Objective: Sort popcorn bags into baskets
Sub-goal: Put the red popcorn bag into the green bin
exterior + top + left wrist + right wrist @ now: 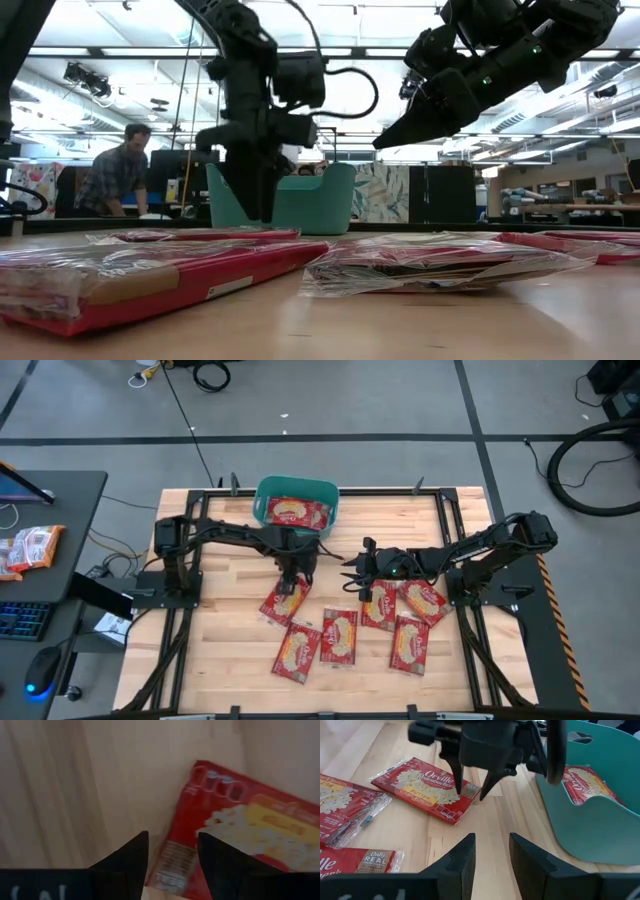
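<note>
Closest to the low camera: one red popcorn bag [150, 275], flat on the wooden counter [230, 660], with a second bag [440, 265] just beside it, also flat.

Farther back, left fingers [293, 575] pointing straight down over the far end of another bag [285, 600], spread apart, one tip on either side of that bag's corner. Holding nothing; cannot tell whether the tips touch the wrapper.

Right fingers [352, 572] close by, reaching toward the left arm from the other side, raised well clear of the counter, parted and empty.

Teal basket [268, 490] at the far edge of the counter, near the middle, just behind the left fingers. Inside it, at least two bags, one overlapping the other.

Five more bags loose on the counter in front of the right arm: two side by side under its wrist [378, 603] [423, 600], three nearer the front edge [298, 652] [339, 635] [410, 642]. Some touching or overlapping at the edges, all face up.

Beyond the counter, a person [118, 165] standing in the room.
</note>
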`<state>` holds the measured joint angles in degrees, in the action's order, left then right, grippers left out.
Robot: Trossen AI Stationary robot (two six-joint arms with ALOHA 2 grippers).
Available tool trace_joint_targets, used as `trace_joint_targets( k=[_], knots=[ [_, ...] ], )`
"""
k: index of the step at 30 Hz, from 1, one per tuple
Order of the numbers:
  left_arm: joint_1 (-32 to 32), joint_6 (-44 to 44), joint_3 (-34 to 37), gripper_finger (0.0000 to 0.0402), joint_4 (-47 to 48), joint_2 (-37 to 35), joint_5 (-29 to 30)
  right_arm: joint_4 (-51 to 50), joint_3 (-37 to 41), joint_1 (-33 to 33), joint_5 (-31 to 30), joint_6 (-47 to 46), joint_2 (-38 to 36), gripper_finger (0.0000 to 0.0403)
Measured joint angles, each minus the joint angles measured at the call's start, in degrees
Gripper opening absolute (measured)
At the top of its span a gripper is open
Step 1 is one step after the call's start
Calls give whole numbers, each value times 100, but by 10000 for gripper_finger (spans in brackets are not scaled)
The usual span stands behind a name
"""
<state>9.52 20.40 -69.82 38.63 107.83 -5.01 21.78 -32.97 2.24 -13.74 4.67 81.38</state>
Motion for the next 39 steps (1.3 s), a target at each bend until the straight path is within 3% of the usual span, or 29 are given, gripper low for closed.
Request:
trace_joint_targets(
  k=[8, 19, 28, 39],
  knots=[
    [103, 123, 251, 152, -239, 0, 16, 2, 0, 0, -2, 0, 0, 124],
    [98, 95, 393, 11, -298, -2, 25, 26, 0, 0, -3, 0, 0, 124],
    [81, -179, 140, 4, 132, -110, 136, 27, 0, -1, -2, -2, 0, 124],
    [72, -496, -44, 2, 601, -1360, 769, 9, 0, 0, -2, 0, 0, 124]
  ],
)
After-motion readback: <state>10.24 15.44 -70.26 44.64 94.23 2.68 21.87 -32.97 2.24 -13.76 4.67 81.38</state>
